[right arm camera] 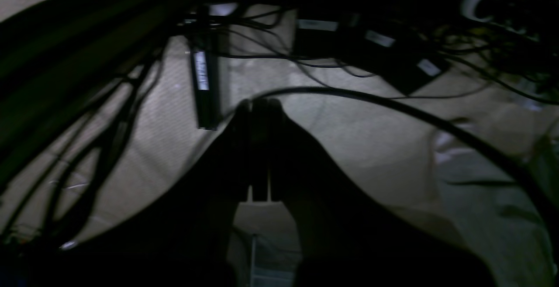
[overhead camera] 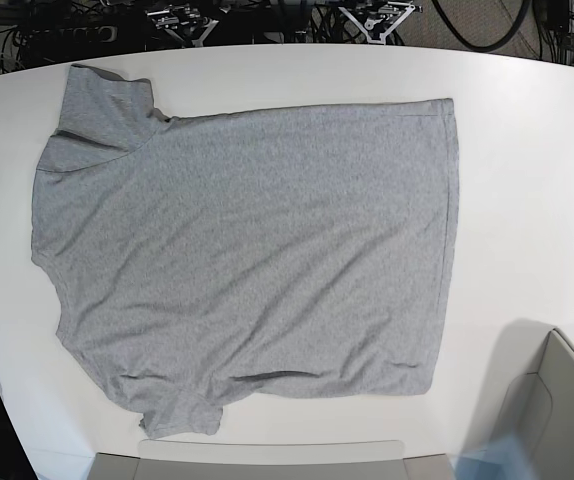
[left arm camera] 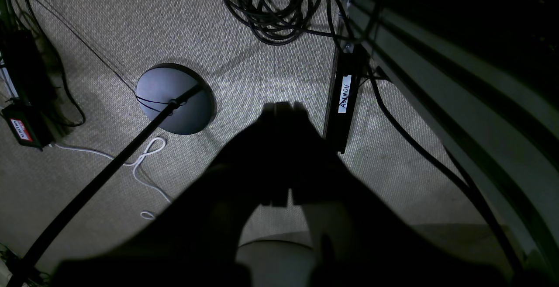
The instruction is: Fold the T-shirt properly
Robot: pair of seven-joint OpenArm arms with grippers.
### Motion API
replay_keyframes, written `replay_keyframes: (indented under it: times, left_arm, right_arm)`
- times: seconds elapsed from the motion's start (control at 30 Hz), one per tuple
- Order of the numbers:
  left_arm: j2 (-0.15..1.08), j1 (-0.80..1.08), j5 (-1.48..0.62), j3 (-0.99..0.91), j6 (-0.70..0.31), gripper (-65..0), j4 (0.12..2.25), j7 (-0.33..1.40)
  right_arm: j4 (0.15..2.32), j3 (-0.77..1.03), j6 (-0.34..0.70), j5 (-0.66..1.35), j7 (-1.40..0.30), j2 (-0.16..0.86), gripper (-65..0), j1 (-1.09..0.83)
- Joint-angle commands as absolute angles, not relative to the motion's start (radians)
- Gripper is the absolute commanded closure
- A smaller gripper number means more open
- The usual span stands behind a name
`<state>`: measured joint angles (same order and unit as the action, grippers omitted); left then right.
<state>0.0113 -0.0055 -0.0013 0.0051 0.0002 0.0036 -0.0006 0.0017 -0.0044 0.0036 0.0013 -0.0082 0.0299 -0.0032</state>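
The heather-grey T-shirt (overhead camera: 257,250) lies spread flat on the white table (overhead camera: 527,200), plain side up. Its sleeves are at the left and its hem at the right; no lettering shows. Both grippers appear in the base view. In the left wrist view, my left gripper (left arm camera: 281,108) is a dark silhouette with its fingers pressed together, empty, hanging over the carpet floor beside the table frame. In the right wrist view, my right gripper (right arm camera: 260,103) is also shut and empty, over the floor among cables. The shirt is in neither wrist view.
A round black stand base (left arm camera: 174,99), coiled black cables (left arm camera: 270,7) and a white cord (left arm camera: 144,160) lie on the carpet. A metal table rail (left arm camera: 458,81) runs along the right. Grey box-like shapes (overhead camera: 557,410) sit at the table's near edge.
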Motion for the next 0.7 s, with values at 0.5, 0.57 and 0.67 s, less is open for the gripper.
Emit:
replay_keyframes:
  times: [0.5, 0.57, 0.67]
  left_arm:
    - [0.012, -0.005, -0.002, 0.010, 0.005, -0.2, 0.004, -0.005]
    - [0.015, -0.005, -0.002, 0.010, 0.005, -0.2, 0.004, -0.005]
    - [0.021, -0.005, -0.002, 0.010, 0.005, -0.2, 0.004, -0.005]
  right_arm:
    - [0.001, -0.007, 0.007, 0.002, -0.008, 0.033, -0.4, -0.007]
    - [0.001, -0.007, 0.007, 0.002, -0.008, 0.033, -0.4, -0.007]
    - [0.001, -0.007, 0.007, 0.002, -0.008, 0.033, -0.4, -0.007]
